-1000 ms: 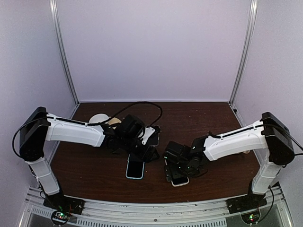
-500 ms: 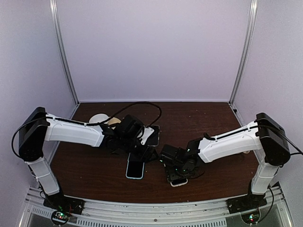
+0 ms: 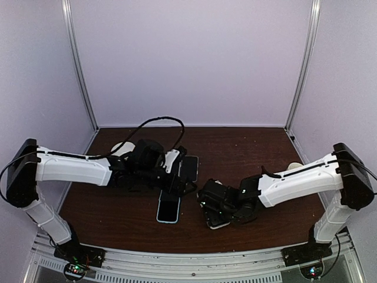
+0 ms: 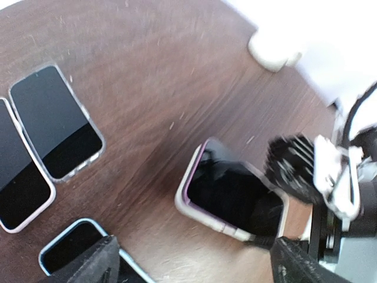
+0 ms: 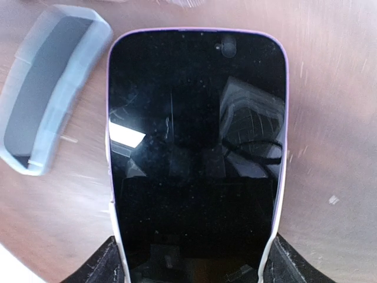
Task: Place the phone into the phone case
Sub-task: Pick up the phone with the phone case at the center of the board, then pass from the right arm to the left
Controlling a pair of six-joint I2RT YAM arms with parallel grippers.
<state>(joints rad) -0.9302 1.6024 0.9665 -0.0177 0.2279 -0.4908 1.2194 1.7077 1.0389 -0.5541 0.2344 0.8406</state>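
Clamping phone (image 5: 194,147) with right gripper (image 5: 191,256) jaws near front edge of table (image 3: 265,153)
Left gripper (image 4: 194,247) jaws wide apart, beside light-blue case (image 4: 73,250).

Lighting: even, diffuse. Left wrist view: motion-blurred, top-right corner blown out. Right wrist view: reflections on phone (image 5: 194,147) screen.

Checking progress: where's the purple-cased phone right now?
Top view: the purple-cased phone lies between the fingers of the right gripper, right of the blue-cased phone.
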